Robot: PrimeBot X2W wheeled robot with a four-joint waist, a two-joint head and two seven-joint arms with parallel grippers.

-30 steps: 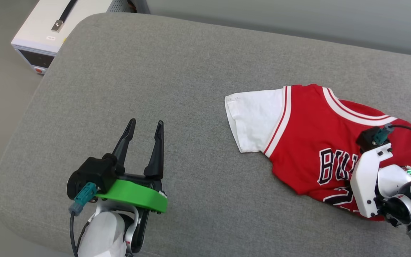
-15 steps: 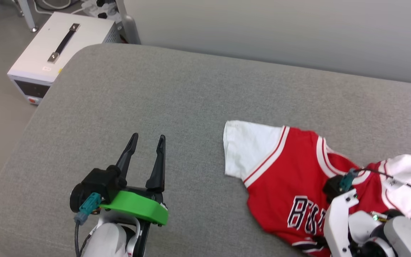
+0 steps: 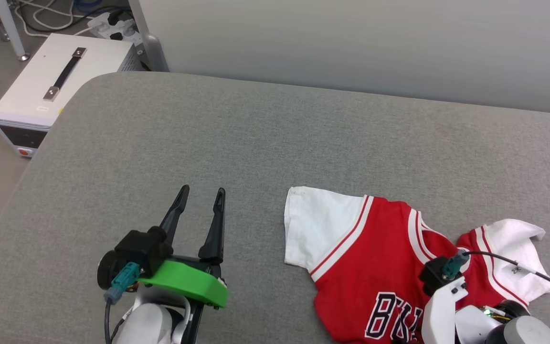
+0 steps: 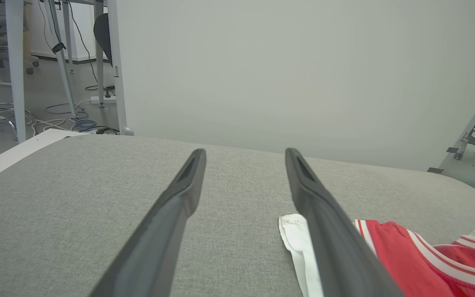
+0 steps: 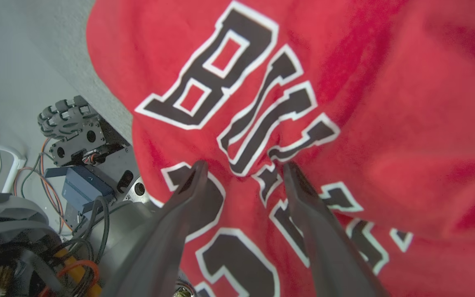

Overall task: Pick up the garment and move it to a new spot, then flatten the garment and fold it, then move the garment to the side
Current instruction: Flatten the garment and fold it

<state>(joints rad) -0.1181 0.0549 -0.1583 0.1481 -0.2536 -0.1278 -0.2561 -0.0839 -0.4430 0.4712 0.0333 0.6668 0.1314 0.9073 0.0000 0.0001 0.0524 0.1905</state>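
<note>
The garment [image 3: 375,248] had changed shape in the last second. Its red body had been drawn out long under my right wrist, and now the far white sleeve [image 3: 513,253] lay rumpled and turned up beside the collar, while the near white sleeve [image 3: 318,229] was still spread flat. My head had also tipped up, so the wall and the white box [image 3: 55,81] sat lower in the head view. That shift was the camera's, not the shirt's. The shirt lay on the right side of the grey cushion [image 3: 256,134], close to its front edge. In my right wrist view the lettering ran beside my own base [image 5: 76,165], so I judged the hem was hanging over that edge. My right gripper [image 5: 245,165] had its jaws apart, the tips at or just off the puckered cloth around the letters and nothing pinched between them. My left gripper [image 3: 202,191] was spread wide and empty over bare cushion, near the flat sleeve but not touching it, much as it had been. I saw three risks. With nothing gripping it, the overhanging hem could pull the shirt off the front. A fingertip could catch the pucker as I lifted away and drag the cloth further askew. And if I folded before smoothing the rumpled sleeve, the crease would be trapped inside.
</note>
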